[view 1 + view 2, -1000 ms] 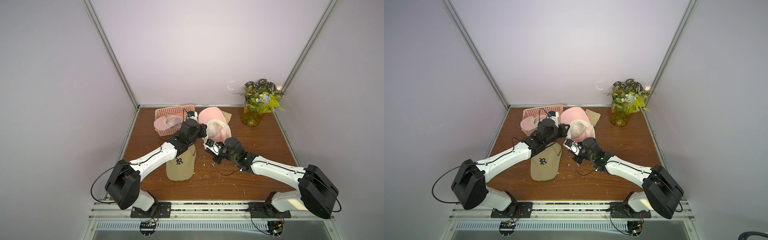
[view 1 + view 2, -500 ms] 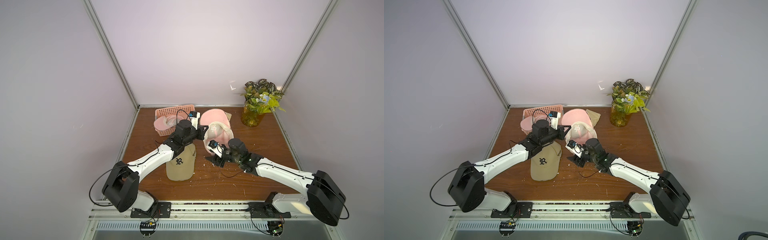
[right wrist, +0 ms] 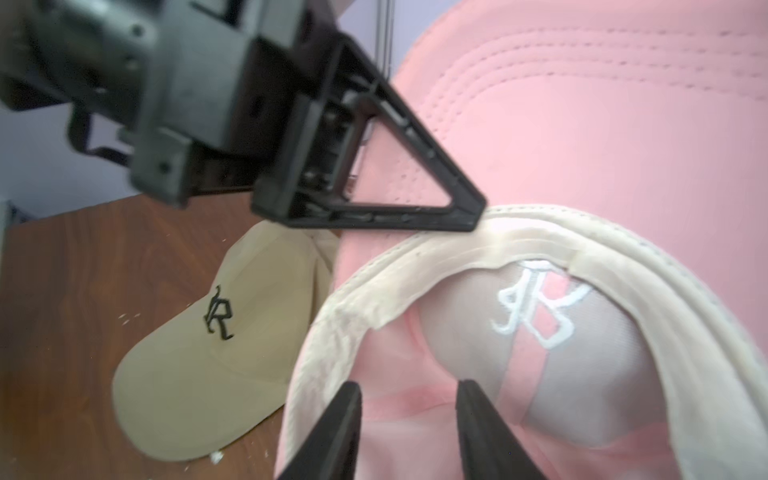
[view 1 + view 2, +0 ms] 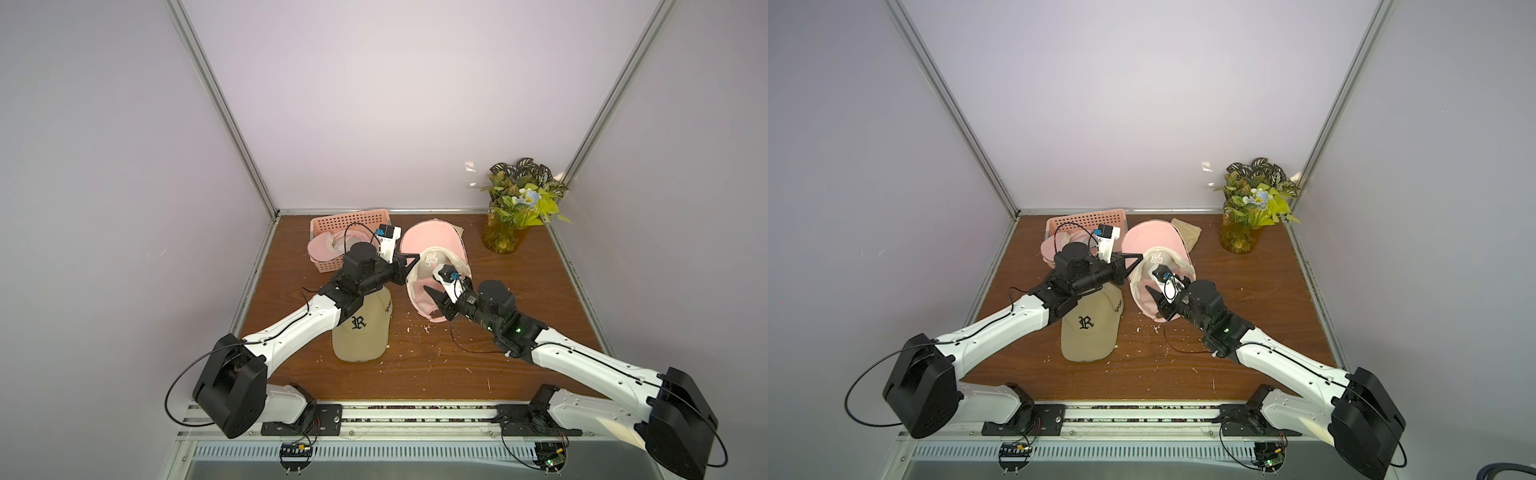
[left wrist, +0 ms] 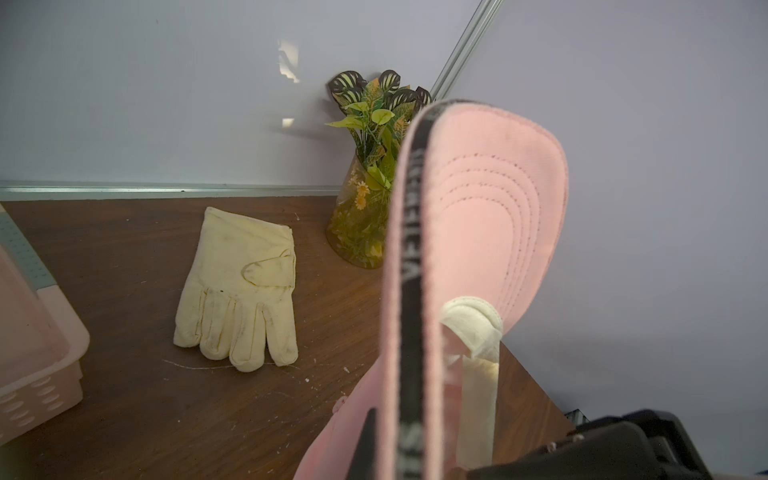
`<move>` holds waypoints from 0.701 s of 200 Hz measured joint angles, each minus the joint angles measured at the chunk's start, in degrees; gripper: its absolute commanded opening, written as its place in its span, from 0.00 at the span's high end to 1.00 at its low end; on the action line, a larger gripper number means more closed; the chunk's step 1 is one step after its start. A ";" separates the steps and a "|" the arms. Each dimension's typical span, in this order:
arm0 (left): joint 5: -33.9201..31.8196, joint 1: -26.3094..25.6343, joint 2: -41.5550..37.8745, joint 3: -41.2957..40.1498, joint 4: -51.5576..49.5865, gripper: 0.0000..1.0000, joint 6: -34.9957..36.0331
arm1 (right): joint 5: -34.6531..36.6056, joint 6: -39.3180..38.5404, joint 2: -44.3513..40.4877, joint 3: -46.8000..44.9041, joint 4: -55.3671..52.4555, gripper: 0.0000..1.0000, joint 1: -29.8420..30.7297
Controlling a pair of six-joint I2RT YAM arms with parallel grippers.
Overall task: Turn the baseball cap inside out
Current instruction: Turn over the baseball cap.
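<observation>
Mid-inversion: left gripper (image 4: 415, 258) clamps pink cap (image 4: 430, 241) rim; right gripper (image 3: 409, 386), jaws apart, inside crown, maybe touching lining. Next: push crown through.

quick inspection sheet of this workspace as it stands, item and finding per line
surface: wooden table, scattered white crumbs
job's things: pink cap opening up, lining showing
clutter: beige cap, pink basket with pink fabric in it, glove, vase of plants
grippers: left gripper shut on the pink cap's rim; right gripper open inside the crown
cables: black loops at both arm bases; thin cable hanging from the right arm's wrist
surroundings: lilac walls, metal frame posts
</observation>
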 measured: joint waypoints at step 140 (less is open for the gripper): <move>8.48 -0.04 2.34 0.00 3.32 1.00 -10.38 | 19.78 0.83 17.40 3.93 8.50 0.51 0.26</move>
